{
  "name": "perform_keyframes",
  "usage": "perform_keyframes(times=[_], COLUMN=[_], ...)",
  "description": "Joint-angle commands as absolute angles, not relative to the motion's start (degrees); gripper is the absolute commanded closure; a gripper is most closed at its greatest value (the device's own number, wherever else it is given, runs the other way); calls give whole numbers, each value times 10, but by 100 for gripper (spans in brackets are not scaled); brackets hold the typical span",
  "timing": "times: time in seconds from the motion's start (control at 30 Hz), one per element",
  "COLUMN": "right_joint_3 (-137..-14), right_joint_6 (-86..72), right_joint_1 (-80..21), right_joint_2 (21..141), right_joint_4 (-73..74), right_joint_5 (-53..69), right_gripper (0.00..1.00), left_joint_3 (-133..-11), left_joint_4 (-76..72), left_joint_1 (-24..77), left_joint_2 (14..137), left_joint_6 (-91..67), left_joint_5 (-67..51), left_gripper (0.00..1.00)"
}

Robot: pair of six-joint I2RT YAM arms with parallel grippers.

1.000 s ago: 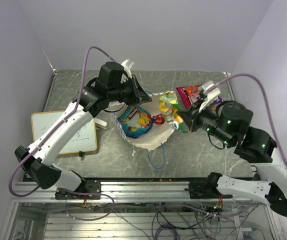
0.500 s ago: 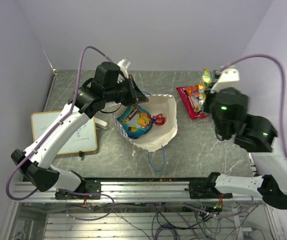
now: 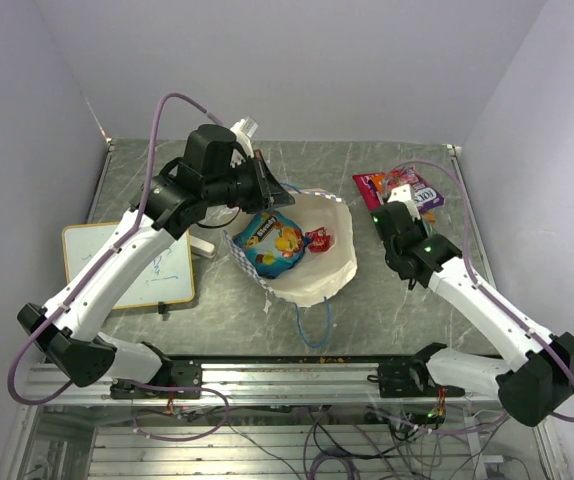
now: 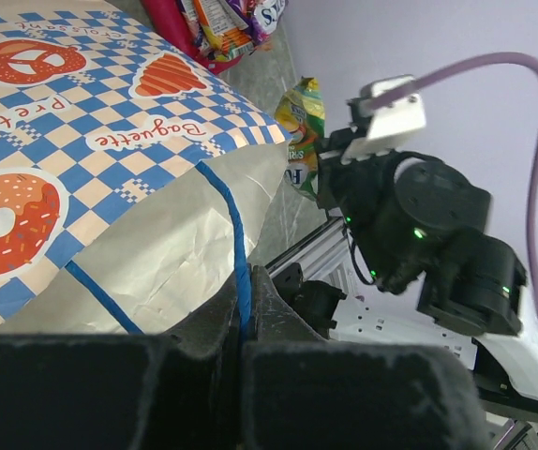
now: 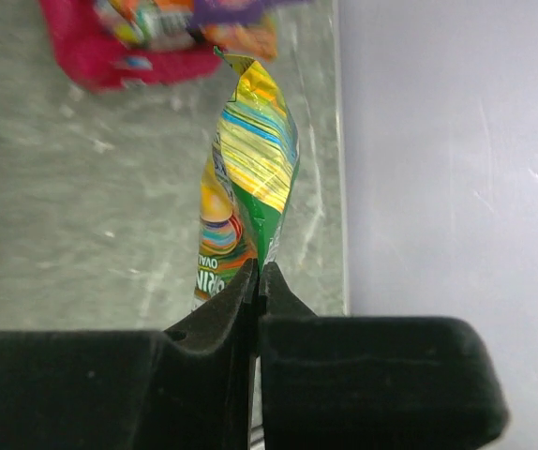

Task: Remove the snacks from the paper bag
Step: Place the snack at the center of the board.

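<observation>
grey marbled bench (image 3: 387,310), lilac walls (image 3: 297,60). left end effector (image 4: 247,309) clamped on paper bag (image 4: 156,253); right end effector (image 5: 258,281) pinches green packet (image 5: 250,178).

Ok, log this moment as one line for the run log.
left gripper: shut on bag handle | right gripper: shut on green packet, near packet pile | in bag: blue packet, red packet
</observation>
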State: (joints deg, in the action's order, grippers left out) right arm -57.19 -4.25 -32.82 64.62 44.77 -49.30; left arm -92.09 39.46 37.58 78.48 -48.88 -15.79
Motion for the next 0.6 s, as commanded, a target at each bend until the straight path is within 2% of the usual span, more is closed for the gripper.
perform_keyframes(times=[0.0,0.13,0.23,0.37,0.47,0.5,0.57], right_joint_3=[-502,-437,-410,-398,-418,-429,-446], right_joint_6=[76,157,190,194,170,155,143], right_joint_1=[-255,-192,-181,-193,-234,-235,-234], right_joint_2=[621,604,603,638,658,666,675], right_joint_4=[368,287,234,229,236,242,255], right_joint_5=[-498,-462,-431,-276,-190,-172,-171], right_gripper=[100,100,100,100,66,58,50], left_joint_3=[-924,-926,-933,-936,-933,-933,-933], left_joint_4=[401,403,407,409,405,404,403], left_joint_1=[373,372,372,372,372,372,372], left_joint_2=[766,767,772,776,779,780,783], left_joint_6=[-491,-489,-485,-480,-480,-480,-478], left_joint_5=[-158,-162,-166,-171,-175,-176,-180], left_gripper=[93,93,93,93,93,93,93])
